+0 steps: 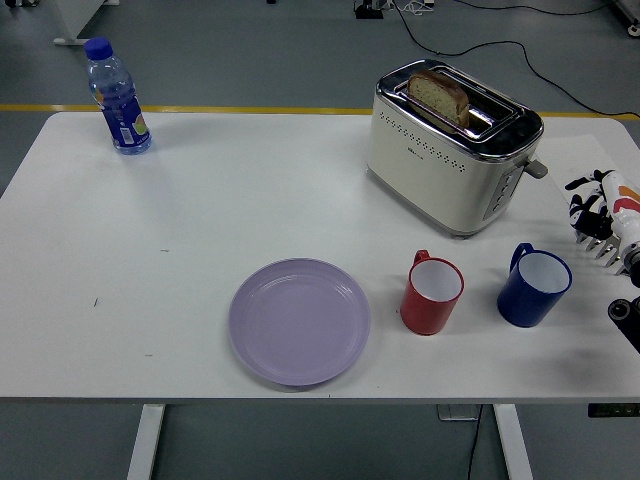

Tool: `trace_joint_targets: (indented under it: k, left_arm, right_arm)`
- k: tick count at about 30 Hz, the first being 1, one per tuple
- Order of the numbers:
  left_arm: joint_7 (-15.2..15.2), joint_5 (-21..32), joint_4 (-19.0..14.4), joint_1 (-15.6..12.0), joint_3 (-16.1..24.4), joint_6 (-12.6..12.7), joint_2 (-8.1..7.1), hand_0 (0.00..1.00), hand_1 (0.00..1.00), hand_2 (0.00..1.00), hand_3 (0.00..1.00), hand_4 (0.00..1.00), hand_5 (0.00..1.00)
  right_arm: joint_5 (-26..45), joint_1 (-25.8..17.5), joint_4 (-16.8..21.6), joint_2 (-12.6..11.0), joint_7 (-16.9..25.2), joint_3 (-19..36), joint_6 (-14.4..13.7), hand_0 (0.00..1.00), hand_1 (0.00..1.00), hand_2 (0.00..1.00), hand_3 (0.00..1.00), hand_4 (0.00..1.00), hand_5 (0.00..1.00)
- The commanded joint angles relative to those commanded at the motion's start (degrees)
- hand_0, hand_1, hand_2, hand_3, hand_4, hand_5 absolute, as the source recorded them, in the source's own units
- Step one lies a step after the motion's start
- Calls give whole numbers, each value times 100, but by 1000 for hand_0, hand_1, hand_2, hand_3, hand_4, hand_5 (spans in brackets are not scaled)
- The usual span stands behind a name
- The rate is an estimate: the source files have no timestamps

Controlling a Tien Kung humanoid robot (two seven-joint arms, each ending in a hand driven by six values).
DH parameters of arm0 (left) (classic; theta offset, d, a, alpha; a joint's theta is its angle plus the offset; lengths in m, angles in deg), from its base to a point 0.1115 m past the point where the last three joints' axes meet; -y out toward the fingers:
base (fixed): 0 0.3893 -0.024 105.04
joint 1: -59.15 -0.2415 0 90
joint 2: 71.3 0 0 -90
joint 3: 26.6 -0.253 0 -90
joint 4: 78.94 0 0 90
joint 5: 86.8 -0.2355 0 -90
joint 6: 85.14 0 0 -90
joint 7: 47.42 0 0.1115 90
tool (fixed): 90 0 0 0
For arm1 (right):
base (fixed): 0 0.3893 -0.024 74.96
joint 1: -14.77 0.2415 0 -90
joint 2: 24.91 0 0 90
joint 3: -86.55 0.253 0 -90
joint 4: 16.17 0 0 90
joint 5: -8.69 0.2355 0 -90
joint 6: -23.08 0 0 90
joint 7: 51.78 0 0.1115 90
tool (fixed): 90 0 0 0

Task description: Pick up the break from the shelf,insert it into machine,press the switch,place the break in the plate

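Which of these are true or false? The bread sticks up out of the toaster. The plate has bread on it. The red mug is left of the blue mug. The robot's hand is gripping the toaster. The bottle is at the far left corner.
1. The bread sticks up out of the toaster: true.
2. The plate has bread on it: false. It holds nothing.
3. The red mug stands left of the blue mug: true.
4. The robot's right hand grips the toaster: false. It hangs off to the toaster's right, apart from it and holding nothing.
5. The bottle stands near the table's far left corner: true.
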Motion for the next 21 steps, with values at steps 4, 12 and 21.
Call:
trace_joint_targets:
  k: [4,12,21]
  left_arm:
    - [-1,16,0,2,-11,-1,-3,687,695,681,568,282,825]
    - [6,16,0,4,-10,-7,-5,687,694,680,568,283,824]
    - [6,50,0,10,-38,-9,-7,687,694,680,568,284,826]
  right_arm:
    - [-55,2,110,-47,-23,169,-142,117,125,251,585,559,2]
    - [20,58,335,-119,-41,478,66,695,626,694,843,530,296]
    - [453,115,545,-133,250,546,97,807,762,836,880,616,411]
